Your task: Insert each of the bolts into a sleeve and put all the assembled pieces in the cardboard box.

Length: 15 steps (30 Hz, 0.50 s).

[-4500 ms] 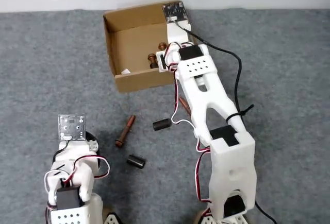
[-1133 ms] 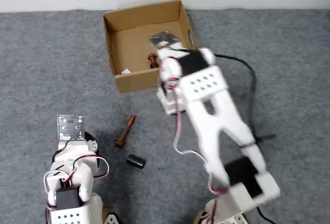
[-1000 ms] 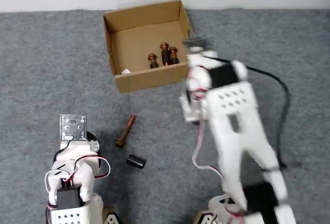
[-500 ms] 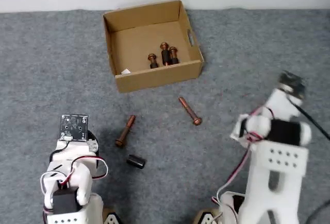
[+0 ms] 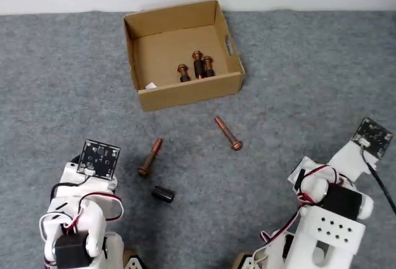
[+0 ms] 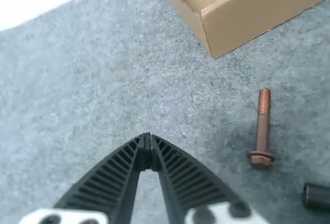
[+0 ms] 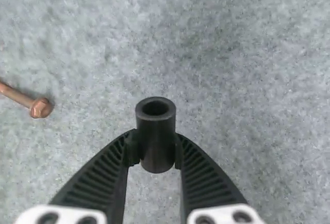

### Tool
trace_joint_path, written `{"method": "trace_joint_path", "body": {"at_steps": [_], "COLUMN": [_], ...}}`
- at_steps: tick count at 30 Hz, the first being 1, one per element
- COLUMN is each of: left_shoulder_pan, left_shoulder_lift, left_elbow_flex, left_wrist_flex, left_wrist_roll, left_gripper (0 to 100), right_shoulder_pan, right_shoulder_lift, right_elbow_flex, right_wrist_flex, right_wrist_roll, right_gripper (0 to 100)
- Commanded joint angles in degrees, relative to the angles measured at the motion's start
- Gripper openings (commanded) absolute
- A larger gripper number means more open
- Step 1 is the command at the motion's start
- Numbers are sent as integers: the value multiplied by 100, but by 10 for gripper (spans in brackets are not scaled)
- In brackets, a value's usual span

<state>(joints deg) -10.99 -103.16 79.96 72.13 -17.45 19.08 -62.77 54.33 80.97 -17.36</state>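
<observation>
1. R gripper (image 7: pixel 153 144): you're seeing it clamping a black sleeve (image 7: pixel 155 116), open end poking past the fingertips, over grey carpet (image 5: pixel 309 65).
2. L gripper (image 6: pixel 146 140): fingers pressing together, carrying nothing.
3. Bolts, qty 2: first bolt (image 5: pixel 150 156) lying near a loose sleeve (image 5: pixel 163 193); second bolt (image 5: pixel 228 133) lying in front of the cardboard box (image 5: pixel 185 96).
4. Three assembled pieces (image 5: pixel 197 65): sitting inside the box.
</observation>
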Motion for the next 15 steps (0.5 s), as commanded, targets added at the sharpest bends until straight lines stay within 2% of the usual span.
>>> {"method": "trace_joint_path", "body": {"at_steps": [1, 4, 10, 15], "left_shoulder_pan": [35, 88, 624, 1046], "left_shoulder_lift": [624, 1591, 3604, 4870], "left_elbow_flex": [-505, -1112, -2563, -3582], "left_wrist_flex": [26, 18, 18, 18], "left_wrist_roll": [-255, -237, -185, 431], "left_gripper": [7, 7, 7, 8], "right_shoulder_pan": [92, 163, 541, 549], "right_shoulder_lift": [-92, -101, -189, -875], "right_elbow_flex": [-53, -53, -114, -35], "right_wrist_flex": [-110, -110, -57, -57], "right_wrist_roll": [70, 70, 70, 97], "right_gripper": [8, 8, 8, 8]}}
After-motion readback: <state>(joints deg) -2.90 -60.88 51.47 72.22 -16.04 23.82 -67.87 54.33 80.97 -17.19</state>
